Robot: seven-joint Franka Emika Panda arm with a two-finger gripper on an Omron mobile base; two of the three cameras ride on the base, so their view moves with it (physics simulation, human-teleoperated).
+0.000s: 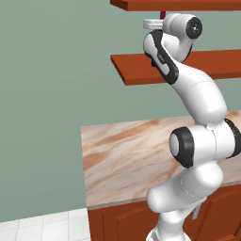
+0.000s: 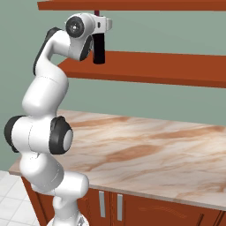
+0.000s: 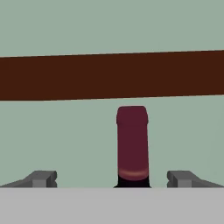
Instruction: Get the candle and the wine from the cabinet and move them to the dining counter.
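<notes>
The wine bottle (image 2: 99,49) stands upright on the lower plank of the cabinet (image 2: 154,69), its dark body showing below my hand. Its maroon neck capsule (image 3: 132,144) rises between my two fingertips (image 3: 41,178), a little right of the middle. My gripper (image 3: 112,178) is open, its fingers wide apart and clear of the neck on both sides. From the left base, a sliver of maroon wine neck (image 1: 163,14) shows above the gripper (image 1: 152,23), which is level with the neck. The candle is out of view, and so is the dining counter.
An upper shelf plank (image 3: 109,76) runs just above the bottle top, against the grey-green wall. Below the shelves lies a beige marbled counter (image 2: 145,150) with red-brown doors and silver handles (image 2: 102,204). White floor tiles (image 1: 42,228) lie to its left.
</notes>
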